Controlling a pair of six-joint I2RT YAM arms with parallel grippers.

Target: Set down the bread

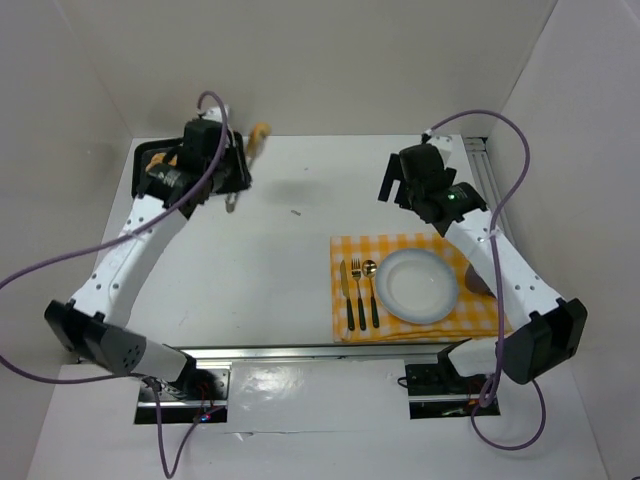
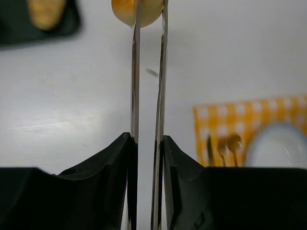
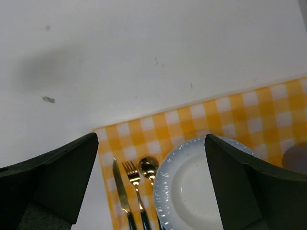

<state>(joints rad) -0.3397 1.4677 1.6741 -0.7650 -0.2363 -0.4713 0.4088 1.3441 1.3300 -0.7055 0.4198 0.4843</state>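
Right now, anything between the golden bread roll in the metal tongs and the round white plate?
Nothing visible: bare white table between golden bread roll in metal tongs and round white plate. Beside it gold cutlery lies flat; open right gripper hovers off that line.

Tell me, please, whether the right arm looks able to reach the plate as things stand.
Probably yes: the right gripper hangs open just beyond the plate, with nothing between them.

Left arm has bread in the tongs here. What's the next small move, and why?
Probably swing the left gripper rightward toward the plate: the tongs already pinch the bread, which hangs far from it.
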